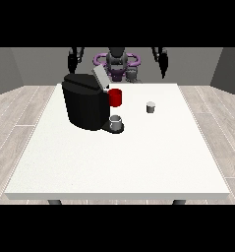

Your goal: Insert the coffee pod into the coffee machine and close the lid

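i see a white table (pixel 138 162) on dark legs, a grey plank floor (pixel 20 113), grey walls (pixel 30 61).

You have a black machine (pixel 85 106) at the table's left-center, lid (pixel 100 77) tilted open. The small grey pod (pixel 150 107) stands upright well to its right.

Evenly lit scene; no glare is seen

The white table (pixel 119 157) is brightly lit from above; only faint shadows are cast beside the coffee machine (pixel 84 101).

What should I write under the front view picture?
Coffee pod waits beside the open-lidded coffee machine.
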